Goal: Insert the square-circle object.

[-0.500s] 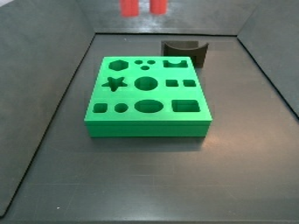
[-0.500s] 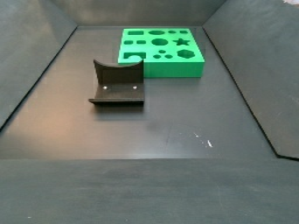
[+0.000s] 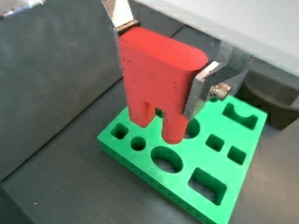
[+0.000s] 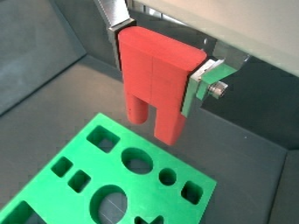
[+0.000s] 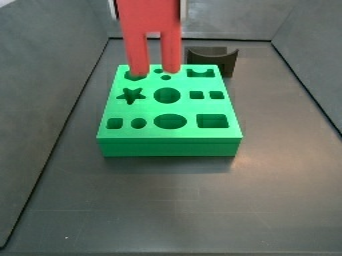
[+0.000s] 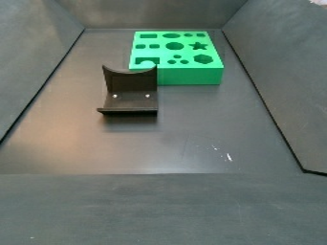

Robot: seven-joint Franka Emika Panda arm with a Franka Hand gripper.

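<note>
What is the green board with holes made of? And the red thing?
Green board: probably plastic or dense foam, with an even matte colour and clean-cut holes. Red two-pronged piece, held by the gripper above the board: likely plastic, smooth with a soft sheen. Fingers: metal, shiny silver.

We see a dark grey bin: matte counter (image 6: 166,144) boxed in by dark panels. In a side view the left wall (image 5: 40,130) and right wall (image 5: 314,90) slope outward from the counter, and the back wall (image 5: 241,20) closes the far end. Seams where walls meet the counter read as thin black lines. Light is even and soft, with no hard shadows. There are a few small bright scuffs (image 6: 217,150) on the counter. A flat dark ledge (image 6: 153,206) runs across the near edge. The fixture (image 6: 128,91) stands on the counter, well clear of the walls.
</note>
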